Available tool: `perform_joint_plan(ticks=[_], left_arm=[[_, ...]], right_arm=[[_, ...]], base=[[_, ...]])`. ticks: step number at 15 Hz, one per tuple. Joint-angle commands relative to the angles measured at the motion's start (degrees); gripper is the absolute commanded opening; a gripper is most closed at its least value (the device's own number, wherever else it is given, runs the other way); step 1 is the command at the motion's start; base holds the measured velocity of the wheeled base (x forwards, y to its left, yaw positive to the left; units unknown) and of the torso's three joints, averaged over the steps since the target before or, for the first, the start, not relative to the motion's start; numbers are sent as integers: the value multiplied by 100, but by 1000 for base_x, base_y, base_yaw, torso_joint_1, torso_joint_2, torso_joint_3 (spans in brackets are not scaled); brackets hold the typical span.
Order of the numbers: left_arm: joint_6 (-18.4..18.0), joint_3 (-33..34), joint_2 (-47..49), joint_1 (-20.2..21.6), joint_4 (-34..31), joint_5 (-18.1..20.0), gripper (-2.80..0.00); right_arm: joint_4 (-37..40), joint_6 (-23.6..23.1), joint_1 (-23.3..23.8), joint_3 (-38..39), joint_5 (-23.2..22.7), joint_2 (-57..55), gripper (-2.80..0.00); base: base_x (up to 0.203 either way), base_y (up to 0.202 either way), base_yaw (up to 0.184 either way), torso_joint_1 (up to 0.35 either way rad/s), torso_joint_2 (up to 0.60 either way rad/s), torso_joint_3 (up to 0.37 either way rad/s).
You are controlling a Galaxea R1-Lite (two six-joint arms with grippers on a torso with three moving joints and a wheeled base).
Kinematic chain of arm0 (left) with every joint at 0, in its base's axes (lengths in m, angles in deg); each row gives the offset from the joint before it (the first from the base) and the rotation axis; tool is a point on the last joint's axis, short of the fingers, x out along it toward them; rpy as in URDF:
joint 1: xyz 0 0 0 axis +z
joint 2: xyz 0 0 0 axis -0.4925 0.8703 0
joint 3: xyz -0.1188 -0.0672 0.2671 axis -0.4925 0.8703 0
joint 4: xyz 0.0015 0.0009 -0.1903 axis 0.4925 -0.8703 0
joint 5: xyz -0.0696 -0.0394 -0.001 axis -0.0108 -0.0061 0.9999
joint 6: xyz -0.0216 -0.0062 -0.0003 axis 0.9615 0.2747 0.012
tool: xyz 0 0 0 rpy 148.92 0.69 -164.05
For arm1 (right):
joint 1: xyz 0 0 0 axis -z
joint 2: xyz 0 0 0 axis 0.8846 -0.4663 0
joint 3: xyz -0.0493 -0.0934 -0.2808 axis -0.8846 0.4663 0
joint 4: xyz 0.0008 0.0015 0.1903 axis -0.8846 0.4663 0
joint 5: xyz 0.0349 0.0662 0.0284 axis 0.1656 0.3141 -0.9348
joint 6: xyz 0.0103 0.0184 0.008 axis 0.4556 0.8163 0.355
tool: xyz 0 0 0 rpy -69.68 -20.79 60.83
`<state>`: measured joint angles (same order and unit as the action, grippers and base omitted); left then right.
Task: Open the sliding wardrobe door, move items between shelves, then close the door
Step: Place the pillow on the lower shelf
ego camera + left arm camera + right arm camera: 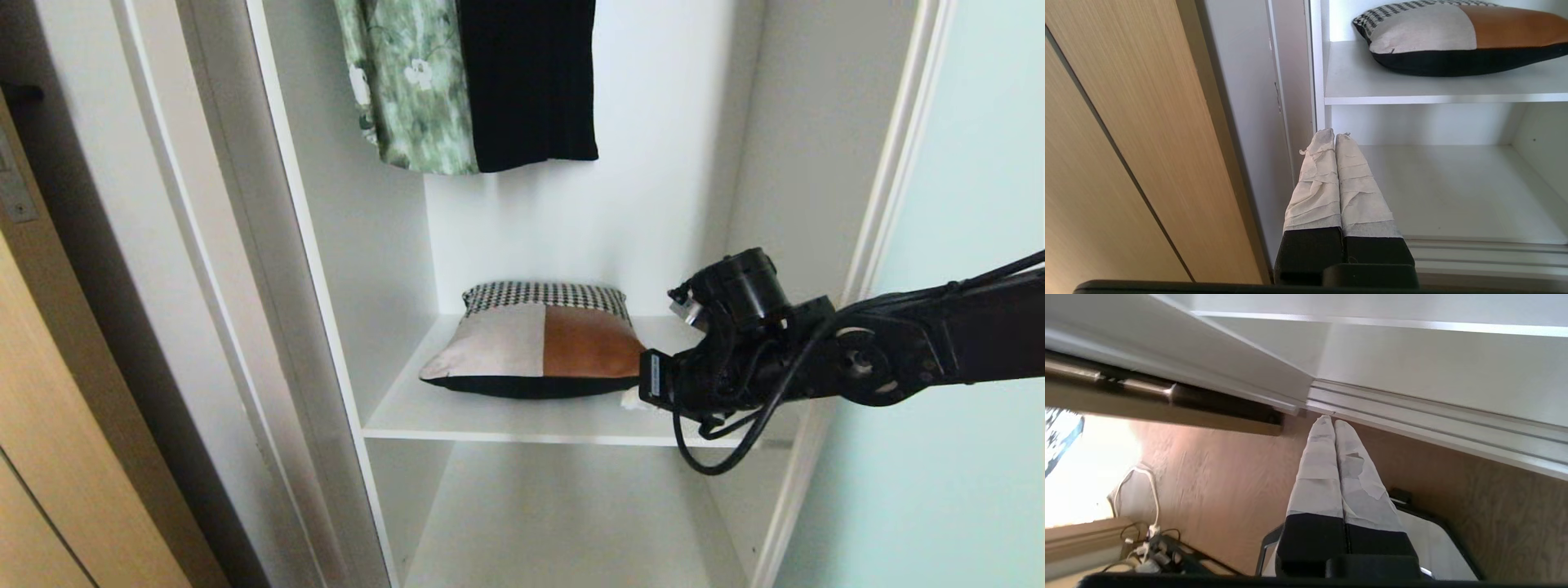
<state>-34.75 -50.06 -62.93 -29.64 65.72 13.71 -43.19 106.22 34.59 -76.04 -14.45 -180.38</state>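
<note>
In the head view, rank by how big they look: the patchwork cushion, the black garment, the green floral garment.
1. Black garment
2. Patchwork cushion
3. Green floral garment
Both garments are cut off by the top edge, so only their visible parts count.

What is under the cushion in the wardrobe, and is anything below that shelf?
The cushion lies flat on a white shelf. Below it is another white shelf, with nothing on the part that shows. What its black underside covers cannot be seen.

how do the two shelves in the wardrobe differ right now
The upper shelf carries the patchwork cushion; the lower shelf has nothing visible on it. The upper shelf sits level with the right arm's wrist in the head view, the lower shelf beneath it. Both are plain flat white boards.
</note>
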Motion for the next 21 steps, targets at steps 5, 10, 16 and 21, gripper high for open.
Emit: perform_joint_plan(ticks=[5,10,16,21], left_arm=[[32,-806,396,4,-19,-180,-280],[605,-2740,2567,-3,-42,-351,-280],[1651,-4313,5420,-21,-33,733,-280],[2413,-4978,7581,-33,24,1962,-280]], right_arm=[[-12,-36,466,-131,20,-315,-280],[5,-52,688,-367,77,-486,0],[-12,-60,724,-473,95,-688,0],[-21,-89,766,-632,78,-943,0]], base=[[0,0,0,0,0,0],[0,0,0,0,0,0],[0,0,0,0,0,0],[0,0,0,0,0,0]])
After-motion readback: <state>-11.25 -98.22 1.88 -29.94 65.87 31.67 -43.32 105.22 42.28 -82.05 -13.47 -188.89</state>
